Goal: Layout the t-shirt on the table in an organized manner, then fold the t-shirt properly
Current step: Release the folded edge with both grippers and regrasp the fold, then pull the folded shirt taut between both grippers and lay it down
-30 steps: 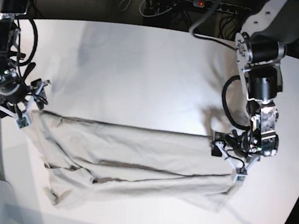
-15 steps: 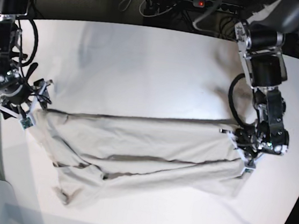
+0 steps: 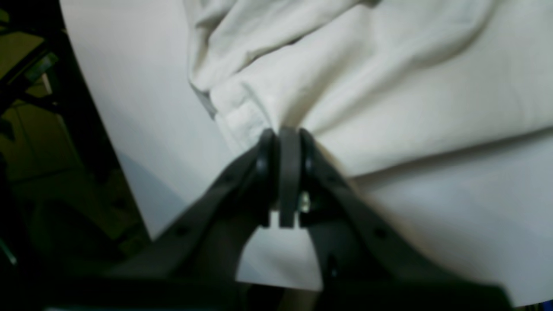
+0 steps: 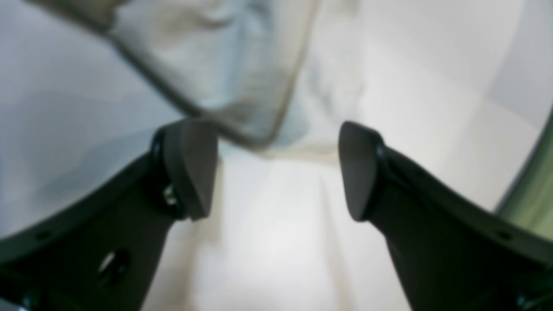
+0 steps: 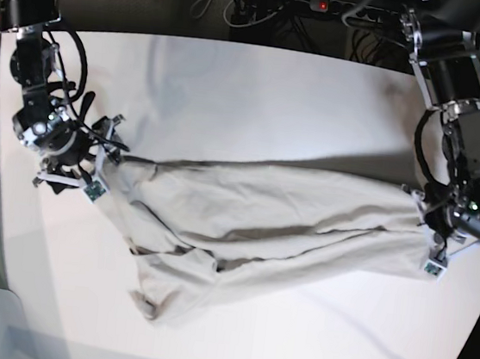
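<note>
Left gripper [image 3: 288, 142] is clamped tight on a bunched edge of the t-shirt [image 5: 278, 223], pads pressed together with cloth pinched between them, over near the table [image 5: 258, 95] edge on the base view's right side [image 5: 435, 254]. Right gripper [image 4: 276, 168] is spread wide with nothing between its fingers, sitting right at the shirt's other end [image 5: 93, 176]; in its wrist view a hemmed corner of the fabric [image 4: 242, 86] lies just ahead of the open fingers, a bit blurry. The shirt itself is stretched long across the middle of the white table between the two arms, pretty wrinkled, with a rumpled flap trailing down toward the near-left side [image 5: 153, 295]. Cables and a power strip [image 5: 346, 8] sit past the far edge.
</note>
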Robot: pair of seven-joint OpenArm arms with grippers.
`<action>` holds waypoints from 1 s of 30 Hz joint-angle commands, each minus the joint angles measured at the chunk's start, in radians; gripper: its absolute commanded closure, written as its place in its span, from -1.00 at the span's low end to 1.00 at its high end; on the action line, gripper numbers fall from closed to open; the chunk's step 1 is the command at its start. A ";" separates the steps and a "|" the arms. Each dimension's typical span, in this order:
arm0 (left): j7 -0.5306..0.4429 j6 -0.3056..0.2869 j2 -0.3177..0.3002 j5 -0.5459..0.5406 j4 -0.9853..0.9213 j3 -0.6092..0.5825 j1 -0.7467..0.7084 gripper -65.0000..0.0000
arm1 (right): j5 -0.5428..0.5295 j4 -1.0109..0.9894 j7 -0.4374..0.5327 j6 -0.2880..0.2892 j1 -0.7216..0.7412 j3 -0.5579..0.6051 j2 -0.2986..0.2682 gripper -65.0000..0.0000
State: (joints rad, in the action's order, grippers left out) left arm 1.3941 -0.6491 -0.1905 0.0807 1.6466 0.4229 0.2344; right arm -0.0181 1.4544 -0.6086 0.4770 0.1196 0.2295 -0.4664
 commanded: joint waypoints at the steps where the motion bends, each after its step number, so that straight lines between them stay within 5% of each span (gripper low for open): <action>1: 0.002 -0.011 -0.011 0.006 0.019 0.023 0.012 0.99 | -0.004 -0.005 0.020 -0.002 0.030 0.018 -0.012 -0.37; 12: 0.002 -0.011 -0.014 0.004 0.019 0.066 -0.011 0.99 | -0.004 -0.152 0.022 -0.002 0.124 0.202 -0.012 -0.25; 15: 0.002 -0.011 -0.014 0.001 0.019 0.066 -0.008 0.99 | -0.003 -0.154 0.013 -0.002 0.121 0.235 -0.013 0.11; 19: 0.002 -0.011 -0.014 0.000 0.019 0.066 0.000 0.99 | -0.003 -0.154 0.008 -0.002 0.102 0.258 -0.048 0.91; 22: 0.002 -0.011 -0.030 0.000 0.036 0.067 0.012 0.99 | -0.003 -0.134 -0.037 0.001 0.088 0.256 -0.085 0.99; 25: 0.002 -0.011 -0.033 -0.002 0.086 0.067 0.021 0.99 | -0.004 -0.062 -0.064 0.105 0.085 0.241 -0.121 1.00; 28: 0.002 -0.011 -0.033 -0.002 0.171 0.067 0.026 0.99 | -0.004 0.107 -0.112 0.221 0.015 0.104 -0.156 1.00; 30: 0.002 -0.013 -0.033 -0.002 0.225 0.067 0.026 0.99 | -0.003 0.245 -0.138 0.221 -0.024 0.003 -0.160 1.00</action>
State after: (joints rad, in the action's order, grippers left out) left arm 1.3979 -0.6624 -0.2043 0.0502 1.8572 0.4831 0.2382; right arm -0.0280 1.6810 -0.7612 0.7097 0.0593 0.2451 -0.6056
